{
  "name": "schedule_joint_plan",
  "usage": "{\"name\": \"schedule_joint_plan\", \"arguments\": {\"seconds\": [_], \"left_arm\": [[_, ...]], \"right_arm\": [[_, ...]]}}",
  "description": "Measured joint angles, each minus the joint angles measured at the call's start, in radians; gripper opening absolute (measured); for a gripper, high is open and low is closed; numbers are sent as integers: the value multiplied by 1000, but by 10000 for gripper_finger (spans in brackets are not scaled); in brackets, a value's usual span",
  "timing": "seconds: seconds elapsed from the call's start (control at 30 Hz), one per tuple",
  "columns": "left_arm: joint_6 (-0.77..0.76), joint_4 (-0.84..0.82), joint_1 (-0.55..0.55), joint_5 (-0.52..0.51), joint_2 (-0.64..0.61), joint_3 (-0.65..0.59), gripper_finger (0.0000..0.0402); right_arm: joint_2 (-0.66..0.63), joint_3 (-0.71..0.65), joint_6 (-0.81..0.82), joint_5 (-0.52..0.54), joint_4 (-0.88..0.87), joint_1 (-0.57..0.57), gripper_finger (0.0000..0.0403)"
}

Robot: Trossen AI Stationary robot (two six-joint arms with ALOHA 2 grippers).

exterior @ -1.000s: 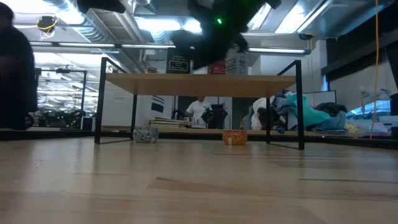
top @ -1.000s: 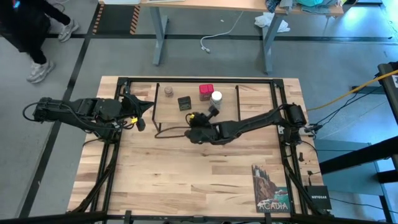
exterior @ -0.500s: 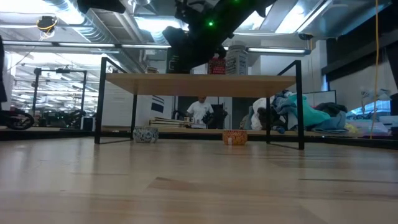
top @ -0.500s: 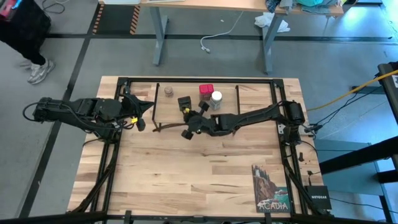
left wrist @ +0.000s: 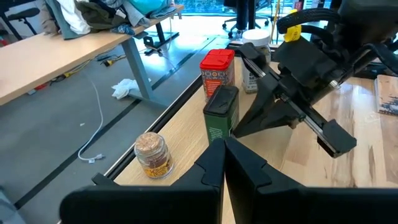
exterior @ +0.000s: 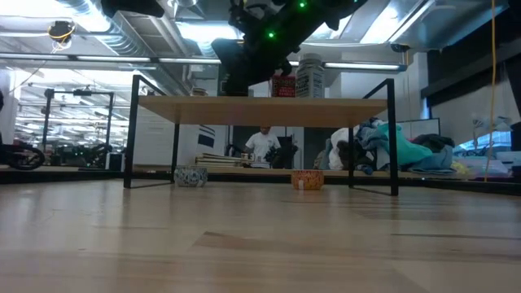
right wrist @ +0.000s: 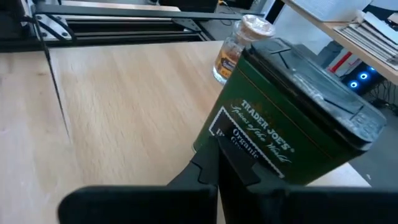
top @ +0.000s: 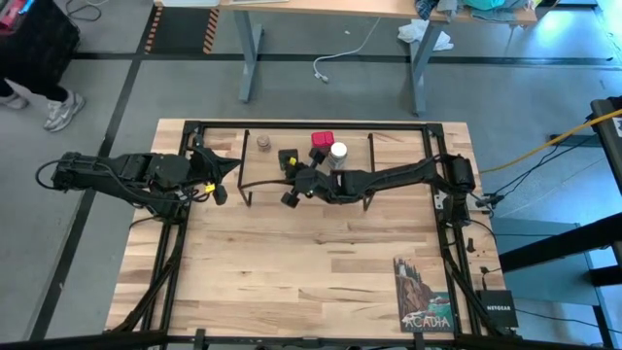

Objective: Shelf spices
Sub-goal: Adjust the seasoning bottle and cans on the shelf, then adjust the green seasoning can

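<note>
All four spice containers stand on the shelf (top: 255, 167): the tan-grey jar (top: 263, 142) at its left end, the dark square tin (top: 288, 157) next to it, the red square tin (top: 322, 140) and the white-capped clear jar (top: 338, 152) further right, so the placing work appears done and the step in hand reads as final adjustment of the dark tin. The right gripper (top: 294, 183) is clenched on nothing, its fingertips pressed together just at the near face of the dark tin; the right wrist view shows the closed fingers (right wrist: 211, 163) at the base of the tin's label, touching it or all but touching it. The left gripper (top: 231, 167) is likewise clamped shut and empty, parked at the shelf's left end. The next move calls for either a short, level nudge that keeps the tin upright and clear of the jar beside it, or a straight withdrawal away from the shelf without clipping the tin. Compared with one second ago, the right gripper has only edged a little closer to the dark tin, which it was already beside; the left arm and the four containers have not shifted
</note>
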Motion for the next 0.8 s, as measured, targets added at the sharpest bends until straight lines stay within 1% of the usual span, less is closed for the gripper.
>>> {"name": "schedule_joint_plan", "arguments": {"seconds": [0.47,0.53,0.6,0.73,0.8], "left_arm": [[0,0,0,0,0,0,4],[5,0,0,0,0,0,4],[8,0,0,0,0,0,4],[26,26,0,0,0,0,4],[33,39,0,0,2,0,4]], "right_arm": [[0,0,-30,-6,53,-44,0],[0,0,-30,-29,58,-43,0],[0,0,-46,-74,94,-42,0],[0,0,-98,-221,233,-16,0],[0,0,-127,-253,308,2,0]]}}
